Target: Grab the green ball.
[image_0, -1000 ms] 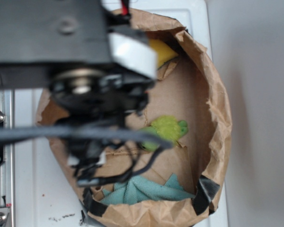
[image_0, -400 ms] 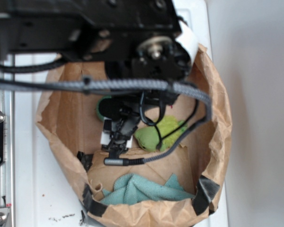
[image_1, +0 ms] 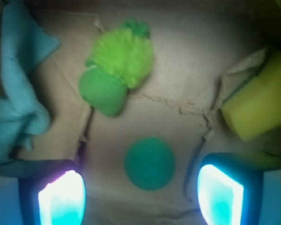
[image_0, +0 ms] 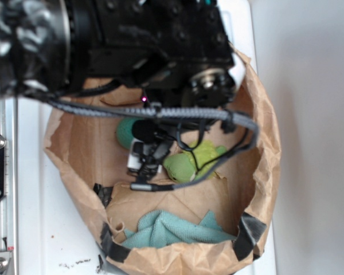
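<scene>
The green ball (image_1: 150, 163) lies between the gripper's (image_1: 140, 194) 2 spread, empty fingers (image_1: 62, 197); since 0.4 s ago, the arm has shifted right.

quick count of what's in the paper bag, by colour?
Teal-green: 1, the green ball, on the bag floor between the open tool fingers
Lime green: 1, the plush toy
Yellow: 1, the sponge
Light blue: 1, the cloth
Total: 4 things in the paper bag
</scene>
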### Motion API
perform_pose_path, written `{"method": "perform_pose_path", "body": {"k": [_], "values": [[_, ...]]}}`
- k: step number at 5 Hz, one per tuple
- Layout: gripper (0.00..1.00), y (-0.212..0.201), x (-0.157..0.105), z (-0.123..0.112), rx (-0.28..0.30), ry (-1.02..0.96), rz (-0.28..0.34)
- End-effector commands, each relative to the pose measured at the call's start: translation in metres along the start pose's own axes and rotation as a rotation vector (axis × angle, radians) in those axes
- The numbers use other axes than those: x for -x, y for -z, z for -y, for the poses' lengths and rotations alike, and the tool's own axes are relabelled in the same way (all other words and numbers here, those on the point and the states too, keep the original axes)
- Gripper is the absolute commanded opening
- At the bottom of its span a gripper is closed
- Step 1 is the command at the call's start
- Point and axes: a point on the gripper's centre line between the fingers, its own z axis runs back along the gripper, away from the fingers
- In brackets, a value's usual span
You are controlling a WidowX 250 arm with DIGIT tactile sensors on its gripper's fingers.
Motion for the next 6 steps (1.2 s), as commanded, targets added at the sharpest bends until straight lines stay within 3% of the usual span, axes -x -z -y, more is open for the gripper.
{"method": "perform_pose_path", "body": {"k": [1, 4, 6], "values": [[1.0, -0.011, -0.007, 0.003, -0.019, 0.014, 0.04], [1.0, 0.005, 0.003, 0.005, -0.017, 0.035, 0.054], [1.0, 0.031, -0.008, 0.007, -0.039, 0.022, 0.087]]}}
